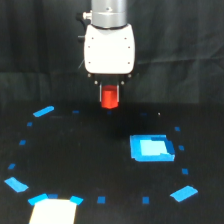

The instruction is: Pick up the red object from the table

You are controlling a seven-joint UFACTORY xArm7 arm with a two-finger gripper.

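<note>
Clearly, the red object (110, 97) is clamped between the narrowly closed fingers of the pincer (110, 95) and is seen raised off the black bench (90, 160). A flat blue square (151, 148) is laid on the bench below the red object, toward the exterior view's right. Small blue tape marks (101, 200) are scattered around the square.

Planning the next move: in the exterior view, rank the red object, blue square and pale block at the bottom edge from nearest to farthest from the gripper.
1. red object: between the fingers of the gripper.
2. blue square: lower, toward the view's right.
3. pale block: bottom edge, view's left.
</note>
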